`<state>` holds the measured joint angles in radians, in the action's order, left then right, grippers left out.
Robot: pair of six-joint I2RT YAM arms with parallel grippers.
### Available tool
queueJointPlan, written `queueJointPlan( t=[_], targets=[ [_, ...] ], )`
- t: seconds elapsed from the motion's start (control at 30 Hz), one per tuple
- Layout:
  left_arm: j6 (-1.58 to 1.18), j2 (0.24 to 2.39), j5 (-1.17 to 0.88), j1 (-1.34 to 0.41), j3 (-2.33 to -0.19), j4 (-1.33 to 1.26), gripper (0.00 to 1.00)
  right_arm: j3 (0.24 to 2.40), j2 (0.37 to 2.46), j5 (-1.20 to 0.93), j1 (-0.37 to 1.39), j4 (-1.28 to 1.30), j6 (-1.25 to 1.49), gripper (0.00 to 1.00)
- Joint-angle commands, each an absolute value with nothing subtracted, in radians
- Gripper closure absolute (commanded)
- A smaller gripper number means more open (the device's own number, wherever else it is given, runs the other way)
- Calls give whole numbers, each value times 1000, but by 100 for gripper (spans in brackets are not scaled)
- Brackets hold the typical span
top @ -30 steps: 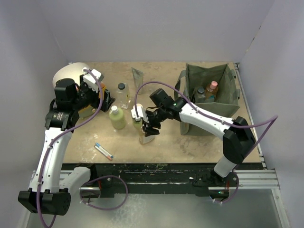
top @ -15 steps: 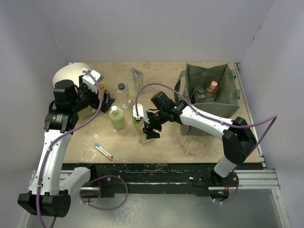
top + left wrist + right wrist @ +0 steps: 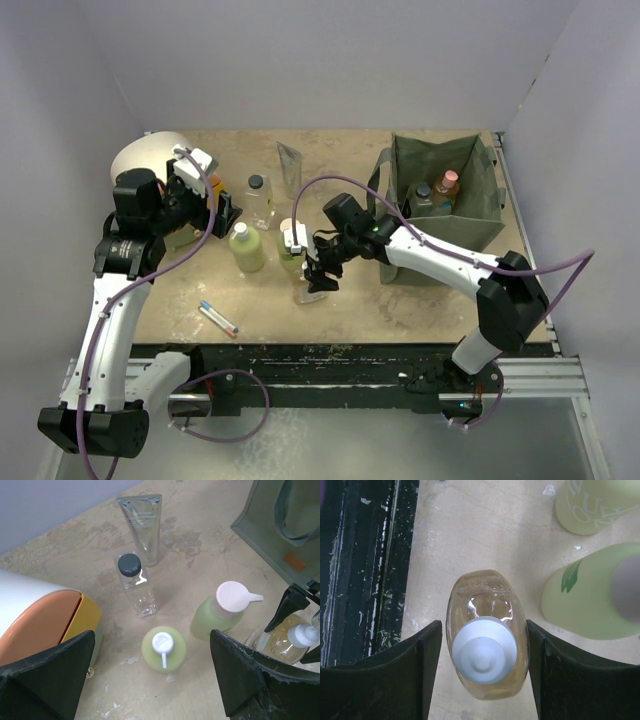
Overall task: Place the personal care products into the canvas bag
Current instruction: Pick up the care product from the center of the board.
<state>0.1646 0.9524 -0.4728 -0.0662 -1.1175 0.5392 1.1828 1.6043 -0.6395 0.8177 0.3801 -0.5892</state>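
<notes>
My right gripper (image 3: pixel 314 273) is open and straddles an upright amber bottle with a light cap (image 3: pixel 487 630), its fingers (image 3: pixel 425 670) close on both sides. Two pale green bottles (image 3: pixel 246 247) (image 3: pixel 291 246) stand just left of it. A clear bottle with a black cap (image 3: pixel 258 198) and a silver-grey tube (image 3: pixel 289 165) stand farther back. My left gripper (image 3: pixel 150 677) is wide open and empty above the pump-top green bottle (image 3: pixel 163 648). The olive canvas bag (image 3: pixel 470 215) at the right holds two bottles (image 3: pixel 446 184).
A white and orange domed box (image 3: pixel 140 157) sits at the far left, under my left arm. Two thin pen-like sticks lie near the table's front edge (image 3: pixel 365 555). The bag's strap handle (image 3: pixel 295 515) hangs near the bottles.
My right gripper has shifted slightly and settled lower around the light-capped amber bottle. The left arm has not moved.
</notes>
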Motion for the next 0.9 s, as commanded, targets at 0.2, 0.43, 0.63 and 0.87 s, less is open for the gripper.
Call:
queueJointPlan(
  t=[0.2,0.43,0.63,0.87],
  targets=[
    [149,930,-500,-60,-1116,495,1,1180,1567,-678,815,339,-579,39],
    [149,926,-506,-60,-1110,495,1,1172,1573,-666,813,318,-569,51],
    [160,921,-501,-60,-1105,494,1,1212,1527,-664,795,337,-581,80],
    [204,901,-448,-58,-1076,477,1,1356,1480,-716,756,477,-614,100]
  ],
)
